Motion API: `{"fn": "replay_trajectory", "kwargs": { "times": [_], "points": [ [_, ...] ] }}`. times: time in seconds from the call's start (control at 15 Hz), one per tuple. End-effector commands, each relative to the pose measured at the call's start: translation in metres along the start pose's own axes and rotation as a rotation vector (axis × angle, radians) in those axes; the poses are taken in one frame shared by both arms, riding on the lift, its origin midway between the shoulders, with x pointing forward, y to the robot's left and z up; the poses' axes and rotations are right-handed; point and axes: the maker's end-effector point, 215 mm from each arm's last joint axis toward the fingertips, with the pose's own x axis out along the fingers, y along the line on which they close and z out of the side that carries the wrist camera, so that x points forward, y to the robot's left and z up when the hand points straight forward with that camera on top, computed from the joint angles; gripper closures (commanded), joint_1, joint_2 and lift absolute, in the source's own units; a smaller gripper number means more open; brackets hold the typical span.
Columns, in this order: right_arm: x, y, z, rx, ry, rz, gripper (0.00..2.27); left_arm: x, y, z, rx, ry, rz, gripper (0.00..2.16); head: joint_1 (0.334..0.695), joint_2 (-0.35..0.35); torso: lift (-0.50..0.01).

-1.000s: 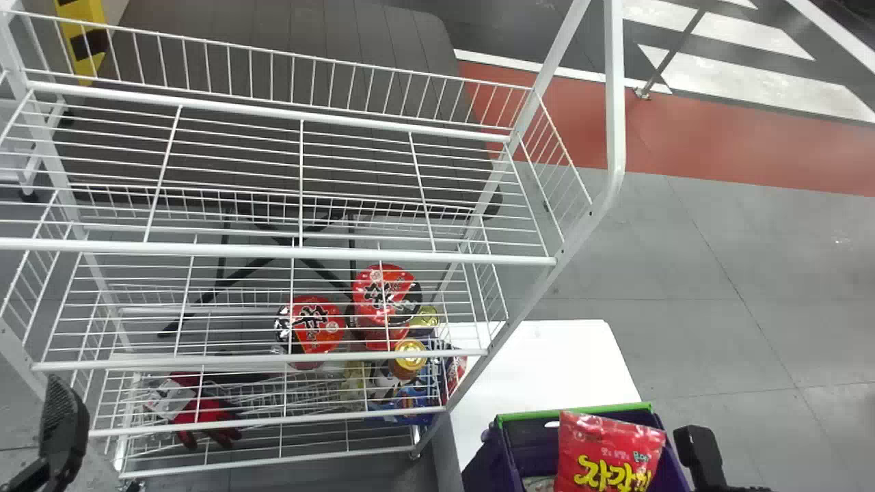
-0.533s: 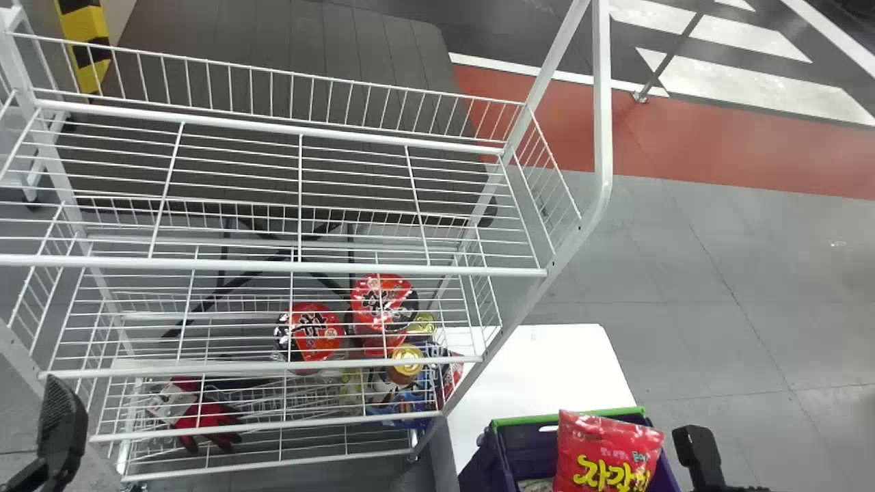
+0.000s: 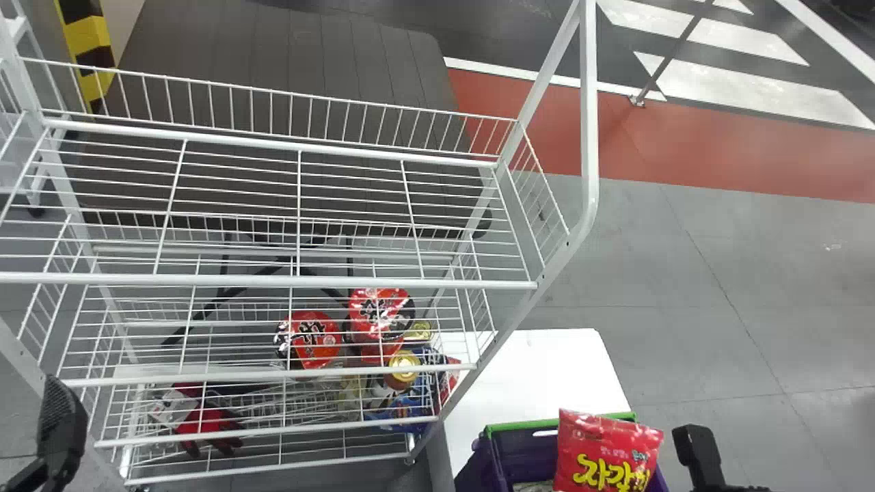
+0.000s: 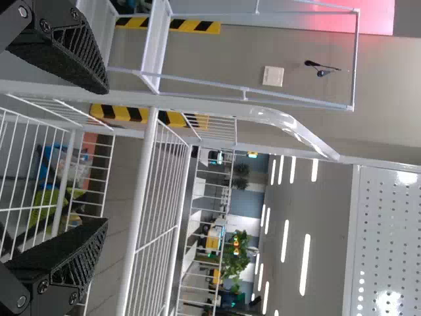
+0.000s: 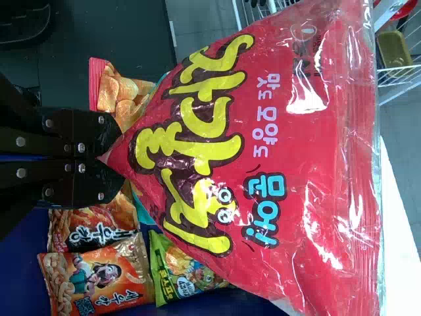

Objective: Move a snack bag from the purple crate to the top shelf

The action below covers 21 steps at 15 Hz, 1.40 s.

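In the head view, the red snack bag (image 3: 605,451) stands upright over the purple crate (image 3: 526,454), and a black part of my right gripper (image 3: 698,451) shows beside it. The right wrist view has my right gripper (image 5: 112,158) shut on a corner of the red bag (image 5: 283,151). At the head view's lower left is my left gripper (image 3: 60,430); the left wrist view shows that gripper (image 4: 105,155) with its fingers wide apart and nothing between them. The white wire rack's top shelf (image 3: 294,212) lies left of and beyond the bag, apart from it.
Several snack bags (image 5: 99,273) lie in the crate beneath the held one. The crate adjoins a white table (image 3: 540,372). Red-lidded cups (image 3: 309,339), cans and red gloves (image 3: 205,425) are on lower shelves. The rack's right post (image 3: 588,137) rises between shelf and open floor.
In the head view, the rack has shifted down and slightly left, and the crate and table have slid left and down. The red bag and both arms keep nearly the same places in view.
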Motion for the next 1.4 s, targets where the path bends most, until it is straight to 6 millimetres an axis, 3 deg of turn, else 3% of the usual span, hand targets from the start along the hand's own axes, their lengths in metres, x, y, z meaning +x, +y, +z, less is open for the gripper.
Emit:
{"fn": "replay_trajectory", "kwargs": {
  "times": [0.0,0.8,1.13,1.33],
  "points": [
    [0.002,0.002,0.001,-0.004,0.001,0.003,1.69,0.000,0.000,0.000,0.000,0.000,0.000,0.12,0.695,-0.350,-0.019],
    [0.003,0.006,0.005,-0.018,-0.005,0.014,1.68,-0.001,0.000,0.000,0.002,0.003,-0.001,0.12,0.695,-0.350,0.010],
    [-0.019,0.060,-0.008,-0.065,0.039,0.094,1.69,-0.001,-0.002,-0.002,0.006,0.015,0.002,0.12,0.695,-0.350,0.000],
    [-0.040,0.101,0.001,-0.060,-0.016,0.213,1.68,-0.001,-0.001,-0.004,0.004,0.018,0.009,0.12,0.695,-0.350,0.000]
  ]
}}
